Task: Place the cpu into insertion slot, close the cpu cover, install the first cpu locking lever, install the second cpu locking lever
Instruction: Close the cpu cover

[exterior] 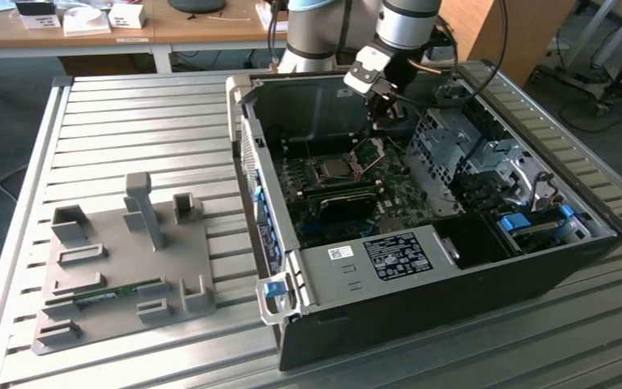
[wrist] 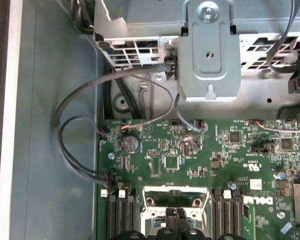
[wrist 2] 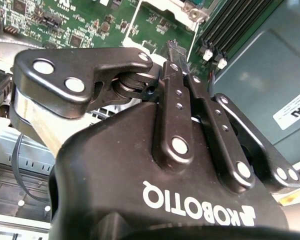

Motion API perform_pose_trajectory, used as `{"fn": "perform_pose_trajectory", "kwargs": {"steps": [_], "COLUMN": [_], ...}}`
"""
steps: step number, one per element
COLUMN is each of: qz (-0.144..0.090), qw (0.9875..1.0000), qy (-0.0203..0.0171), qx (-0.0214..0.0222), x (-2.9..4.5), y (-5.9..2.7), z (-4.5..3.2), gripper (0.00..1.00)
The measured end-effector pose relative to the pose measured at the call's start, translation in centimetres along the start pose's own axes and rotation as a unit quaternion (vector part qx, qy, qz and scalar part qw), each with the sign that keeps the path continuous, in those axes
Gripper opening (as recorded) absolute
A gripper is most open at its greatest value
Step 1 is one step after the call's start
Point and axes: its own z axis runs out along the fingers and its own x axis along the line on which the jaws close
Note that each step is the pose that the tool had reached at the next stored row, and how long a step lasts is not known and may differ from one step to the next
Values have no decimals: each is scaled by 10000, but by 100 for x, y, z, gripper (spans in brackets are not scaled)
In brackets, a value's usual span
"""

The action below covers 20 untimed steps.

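Observation:
The insertion slot [exterior: 330, 170] sits mid-board inside the open grey computer case [exterior: 419, 300]. A small square chip, apparently the cpu [exterior: 333, 168], lies in it. The cpu cover [exterior: 372, 152] stands raised on the slot's exterior-view right side. It is a silvery frame, seen as cpu cover [wrist: 175, 196] in the first wrist view. My gripper [exterior: 385, 123] hangs just above the raised cover. Its fingers are pressed together, with nothing visible between them. The gripper [wrist: 175, 216] tips reach the frame's edge, and the second wrist view shows the gripper [wrist 2: 174, 46] over the green board.
A metal drive cage [exterior: 457, 138] stands close to the arm on the exterior view's right. Black memory slots [wrist: 121, 212] flank the socket, and thin cables [wrist: 75, 150] loop along the case wall. A grey fixture plate [exterior: 127, 251] lies on the slatted table [exterior: 138, 130].

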Motion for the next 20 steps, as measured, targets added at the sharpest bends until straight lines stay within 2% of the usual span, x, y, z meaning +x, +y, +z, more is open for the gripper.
{"fn": "perform_pose_trajectory", "kwargs": {"steps": [16,20], "qz": [0,-1], "qw": [10000,10000], "qy": [0,0], "qx": [0,0], "x": [9,10], "y": [305,349], "z": [11,13], "gripper": [11,11]}}
